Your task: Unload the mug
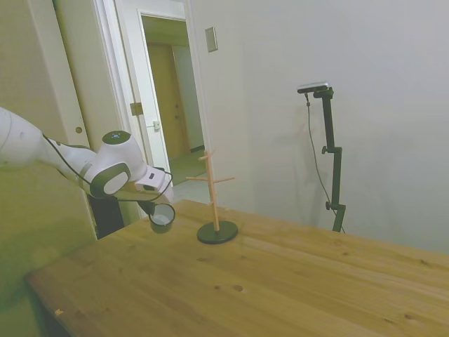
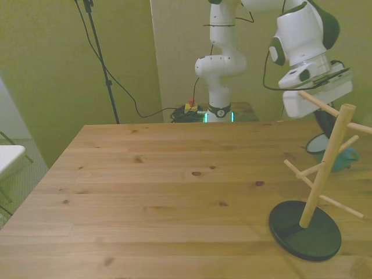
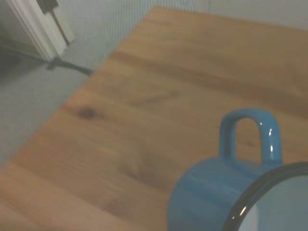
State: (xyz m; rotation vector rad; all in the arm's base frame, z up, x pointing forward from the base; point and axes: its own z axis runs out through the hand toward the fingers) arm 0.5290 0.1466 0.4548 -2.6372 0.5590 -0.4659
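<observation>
Side view: white arm (image 1: 42, 151) reaches in low over the far-left corner of the wooden bench (image 1: 280, 281). The mug (image 1: 162, 217) hangs under the wrist at the pincer (image 1: 156, 209) — tilted, its mouth turned outward and showing a white inside with a thin dark rim. It is clear of the bench top, held in the air above the bench edge.

Pincer state: the dark fingers show between the wrist housing and the mug, pinched shut on its rim. The mug sits right at them and touches nothing else, so it appears carried.

Mug tree (image 1: 215, 203): pale wooden post with angled pegs on a dark round base, standing upright on the bench beside the mug, apart from it. No peg carries anything.

Front view: the tree (image 2: 325, 168) stands at the front view's right, near the camera. The mug (image 2: 340, 154) is partly hidden behind its post — only a teal body and a pale mouth show, below the white wrist block.

Wrist view: the mug (image 3: 216, 192) fills one corner, blue-teal, loop handle (image 3: 250, 137) upward, dark rim, blurred bench wood behind it, floor beyond the bench edge.
</observation>
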